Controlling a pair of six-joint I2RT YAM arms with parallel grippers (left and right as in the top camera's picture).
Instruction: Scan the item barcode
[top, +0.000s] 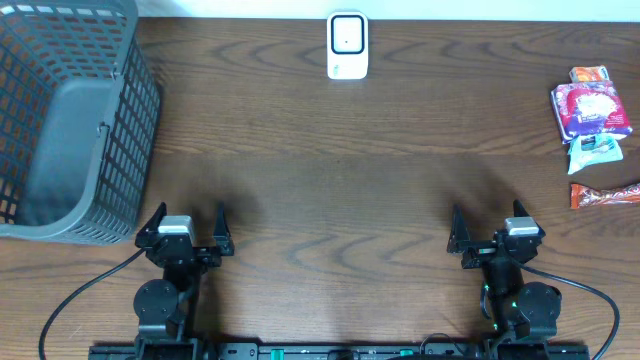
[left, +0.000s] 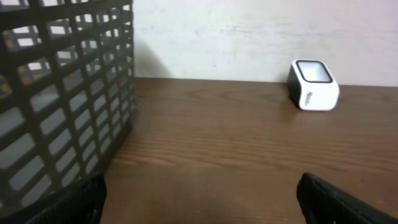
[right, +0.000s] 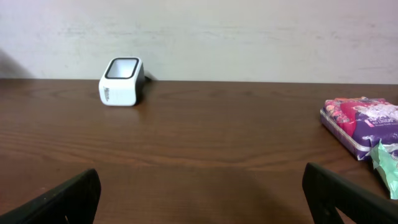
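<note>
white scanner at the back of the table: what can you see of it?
The barcode scanner is a small white box, plastic by its look, with rounded corners. Its top face holds a pale window in a black frame. One side bears dark lettering, too small to read. It stands upright at the middle of the far edge of the table, touching nothing else.

Left gripper (top: 190, 213) and right gripper (top: 486, 213), jaws spread wide, both empty

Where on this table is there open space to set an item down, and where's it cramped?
Bare wood spans the middle of the table, bordered by the basket, the scanner at the back, and the left gripper and right gripper in front. The right edge is cramped with snack packets.
</note>
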